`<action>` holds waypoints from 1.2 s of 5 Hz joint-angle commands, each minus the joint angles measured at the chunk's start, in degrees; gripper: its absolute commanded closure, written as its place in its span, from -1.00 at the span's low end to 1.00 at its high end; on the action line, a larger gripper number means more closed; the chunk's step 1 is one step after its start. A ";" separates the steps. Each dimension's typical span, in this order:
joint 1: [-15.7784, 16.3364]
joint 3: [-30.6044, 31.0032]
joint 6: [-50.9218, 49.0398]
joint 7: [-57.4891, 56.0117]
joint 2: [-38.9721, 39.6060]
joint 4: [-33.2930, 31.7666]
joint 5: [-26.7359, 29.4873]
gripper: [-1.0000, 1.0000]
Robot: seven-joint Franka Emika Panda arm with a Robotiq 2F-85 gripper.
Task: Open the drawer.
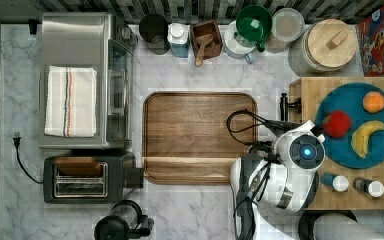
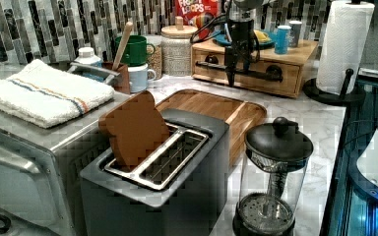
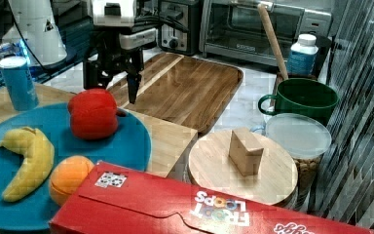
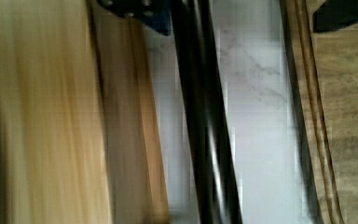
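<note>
The drawer [image 2: 246,69] is sitting in the pale cabinet under the blue plate [image 1: 358,125], its front facing the brown tray [image 1: 200,137] and looking flush, not yet pulled. Your gripper [image 2: 238,66] is hanging right at the black bar handle [image 2: 261,73], fingers pointing down, spread apart and gripping nothing; in the wrist view the bar [image 4: 205,116] is running between them. You are lining up well, so be closing squarely on the bar near its middle, then pulling straight out toward the tray, level, without twisting or lifting the cabinet.
</note>
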 commanded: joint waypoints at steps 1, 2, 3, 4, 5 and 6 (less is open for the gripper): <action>-0.13 7.06 2.77 8.04 0.47 1.59 1.29 -1.00; 2.73 7.29 9.35 8.21 4.66 1.86 3.99 -1.00; 4.15 9.07 10.84 8.93 6.85 2.41 4.63 -1.00; 6.16 11.02 12.43 9.66 7.68 1.88 5.96 -1.00; 9.27 12.54 8.90 14.35 6.05 1.75 6.14 -1.00; 11.89 13.63 8.01 20.20 6.76 2.86 4.74 -1.00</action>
